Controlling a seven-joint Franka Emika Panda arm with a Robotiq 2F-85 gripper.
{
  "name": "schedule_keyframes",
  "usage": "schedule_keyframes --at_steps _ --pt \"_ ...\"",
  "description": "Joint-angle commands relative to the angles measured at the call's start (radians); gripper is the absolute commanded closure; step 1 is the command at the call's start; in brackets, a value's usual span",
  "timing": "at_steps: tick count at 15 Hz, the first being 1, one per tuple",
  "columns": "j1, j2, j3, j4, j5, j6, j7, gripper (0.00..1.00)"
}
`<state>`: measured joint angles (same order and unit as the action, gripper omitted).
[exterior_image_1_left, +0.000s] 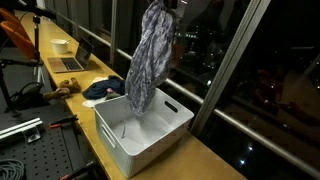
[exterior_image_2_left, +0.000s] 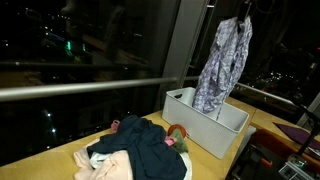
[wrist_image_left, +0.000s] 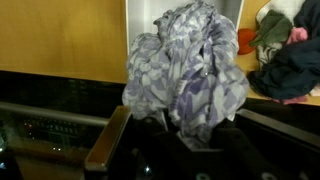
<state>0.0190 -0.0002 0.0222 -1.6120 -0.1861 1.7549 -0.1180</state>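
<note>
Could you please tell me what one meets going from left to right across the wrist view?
Wooden tabletop → patterned cloth → pile of clothes. The white bin is left out, since the cloth overlaps it.

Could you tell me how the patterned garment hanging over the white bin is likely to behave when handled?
Probably floppy: the patterned garment hangs in long limp folds from the gripper. Likely light, being thin, crumpled fabric. It may drape over the white bin rim.
</note>
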Motion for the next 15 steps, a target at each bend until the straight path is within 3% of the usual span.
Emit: schedule_keyframes --at_steps 1,2,4,8,12,14,15 --pt "-0.001 0.017 -0.002 -0.051 0.015 0.055 -0.035 0.99" --pt "-0.001 0.033 -0.002 -0.063 0.016 0.067 -0.045 0.99" --pt "0.002 0.051 0.002 -0.087 0.012 0.084 -0.055 0.67" --pt "0.035 0.073 0.033 -0.093 -0.011 0.091 -0.045 0.4" --pt "0.131 0.149 0.118 -0.047 -0.02 0.113 0.02 0.1" --pt "0.181 0.215 0.157 -0.01 -0.014 0.14 0.064 0.0" --pt "0.209 0.253 0.175 0.01 -0.013 0.157 0.09 0.0"
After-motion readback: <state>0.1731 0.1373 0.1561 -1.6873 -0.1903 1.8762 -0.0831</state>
